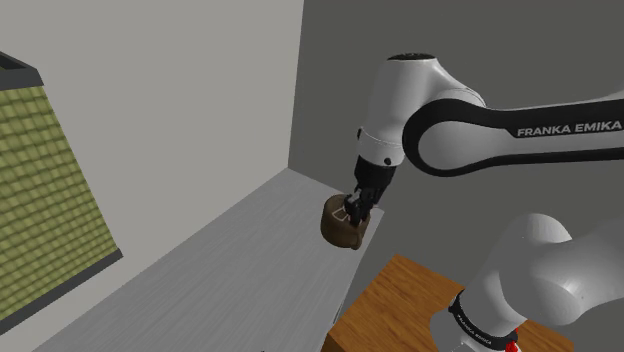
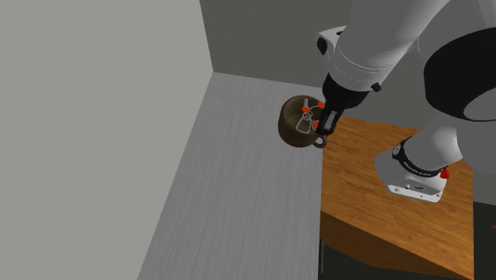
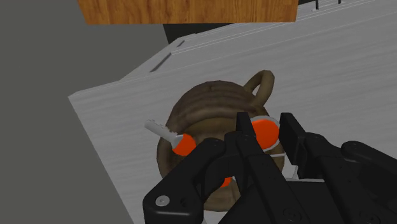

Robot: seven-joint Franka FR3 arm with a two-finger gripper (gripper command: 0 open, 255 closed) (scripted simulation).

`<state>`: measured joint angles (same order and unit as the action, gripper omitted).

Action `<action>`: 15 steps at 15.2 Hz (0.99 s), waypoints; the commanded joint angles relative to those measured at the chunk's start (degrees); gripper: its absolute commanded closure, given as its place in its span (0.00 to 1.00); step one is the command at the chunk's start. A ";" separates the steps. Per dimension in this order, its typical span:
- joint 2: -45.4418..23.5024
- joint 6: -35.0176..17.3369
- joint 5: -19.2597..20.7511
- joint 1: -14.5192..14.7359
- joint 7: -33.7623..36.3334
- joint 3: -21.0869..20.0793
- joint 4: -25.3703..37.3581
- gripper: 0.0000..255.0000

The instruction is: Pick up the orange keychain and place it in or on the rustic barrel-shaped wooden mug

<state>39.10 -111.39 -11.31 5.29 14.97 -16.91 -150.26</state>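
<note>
Tool [image 3: 264,124] clamped on orange keychain [image 3: 184,145] above brown mug [image 3: 210,102], beside wood-topped stand [image 2: 373,195].

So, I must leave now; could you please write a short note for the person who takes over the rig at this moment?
Gripper: shut on the orange keychain, right over the brown mug's mouth.
Mug: upright on the grey table, near the edge beside the wooden stand.
Done: keychain picked up and brought to the mug.
Left: open the gripper to let it drop in, then withdraw.
</note>
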 commanded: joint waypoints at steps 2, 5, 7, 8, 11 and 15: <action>-0.53 -2.41 -0.31 0.10 -0.06 -0.37 -1.86 1.00; -0.52 -2.41 -0.31 0.10 -0.06 -0.37 -1.86 1.00; -0.52 -2.41 -0.32 0.10 -0.06 -0.37 -1.86 1.00; -0.52 -2.41 -0.32 0.10 -0.06 -0.37 -1.86 1.00; -0.62 -2.70 -0.34 0.09 -0.10 -0.40 -2.05 0.00; -0.52 -2.41 -0.32 0.09 -0.07 -0.38 -1.86 0.00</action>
<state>38.54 -113.89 -11.65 5.40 14.90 -17.31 -152.07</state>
